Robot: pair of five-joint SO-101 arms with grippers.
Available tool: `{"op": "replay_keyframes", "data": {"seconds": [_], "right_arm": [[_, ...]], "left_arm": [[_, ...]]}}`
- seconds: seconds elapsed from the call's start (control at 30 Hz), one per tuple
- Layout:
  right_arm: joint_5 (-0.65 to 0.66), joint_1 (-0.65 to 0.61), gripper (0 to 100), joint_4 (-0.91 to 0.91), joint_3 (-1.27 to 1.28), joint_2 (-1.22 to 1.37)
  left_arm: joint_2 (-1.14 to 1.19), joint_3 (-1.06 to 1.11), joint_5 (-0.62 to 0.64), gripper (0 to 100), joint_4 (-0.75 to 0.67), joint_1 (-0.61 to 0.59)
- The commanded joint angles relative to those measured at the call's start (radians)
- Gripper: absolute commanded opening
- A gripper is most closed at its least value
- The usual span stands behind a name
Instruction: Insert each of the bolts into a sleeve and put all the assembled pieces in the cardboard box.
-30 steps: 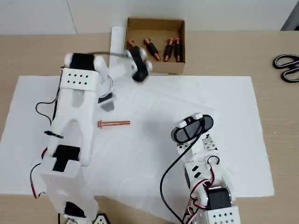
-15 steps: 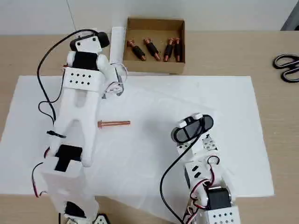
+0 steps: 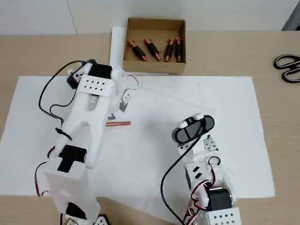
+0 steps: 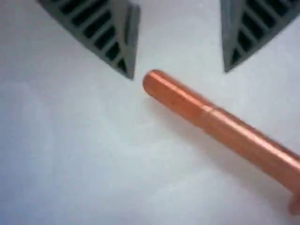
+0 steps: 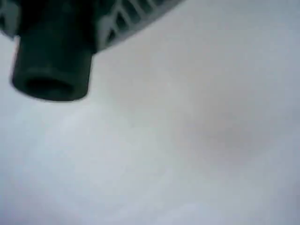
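Bolt pickup is judged to be in hand. The loose bolt (image 4: pixel 220 126) is seen on the paper (image 3: pixel 211 93), at 7 o'clock from the cardboard box (image 3: pixel 153 68), beneath the spread-open left gripper (image 4: pixel 179 71). A black sleeve (image 5: pixel 51 63) is held clamped in the right gripper (image 3: pixel 192 130). Lowering and closing on the shank are called for next.

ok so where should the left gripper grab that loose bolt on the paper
Mid-shank, from above, closing across its length. The bolt is a thin round rod lying flat on the paper, so only its sides are reachable. A middle grip probably leaves an end free for the sleeve.
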Motion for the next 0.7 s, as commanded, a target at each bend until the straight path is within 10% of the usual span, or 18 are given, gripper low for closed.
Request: {"op": "replay_keyframes", "data": {"seconds": [0.0, 0.67], "right_arm": [[0.003, 0.01, 0.6, 0.001, 0.006, -0.008], [0.003, 0.042, 0.6, 0.001, 0.006, -0.008]], "left_arm": [[-0.009, 0.001, 0.064, 12, 0.02, 0.005], [-0.008, 0.15, 0.45, 22, 0.012, -0.048]]}}
